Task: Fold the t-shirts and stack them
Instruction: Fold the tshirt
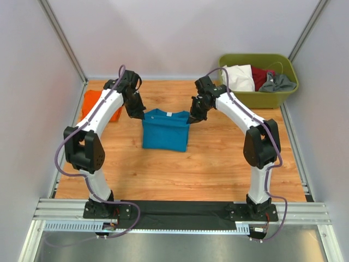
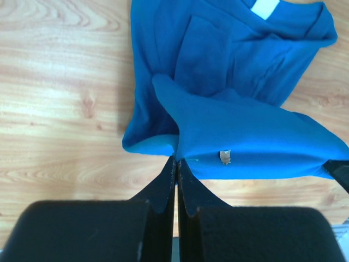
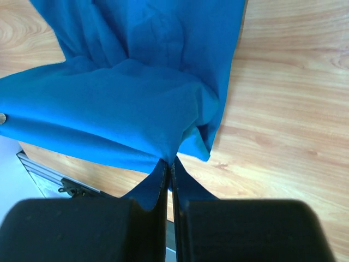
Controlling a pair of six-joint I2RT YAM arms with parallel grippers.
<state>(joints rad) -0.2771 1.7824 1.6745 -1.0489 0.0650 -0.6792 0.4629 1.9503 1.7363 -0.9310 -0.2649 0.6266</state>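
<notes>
From above, the teal-blue t-shirt (image 1: 165, 131) lay folded at mid-worktop (image 1: 218, 164). Its far corners were pinched by the left fingers (image 1: 139, 115) and the right fingers (image 1: 192, 118). Bare wood lay open on the near side and to the right. The orange t-shirt (image 1: 91, 103) sat against the left wall, the olive tub (image 1: 267, 99) at the far right corner, and pale walls (image 1: 163, 33) closed in three sides.

At the left wrist, the fingers (image 2: 172, 170) were clenched on a lifted teal fold, with plain wood to the left.

At the right wrist, the fingers (image 3: 165, 170) gripped the cloth likewise, and a metal rail (image 3: 49, 173) edged the worktop.
</notes>
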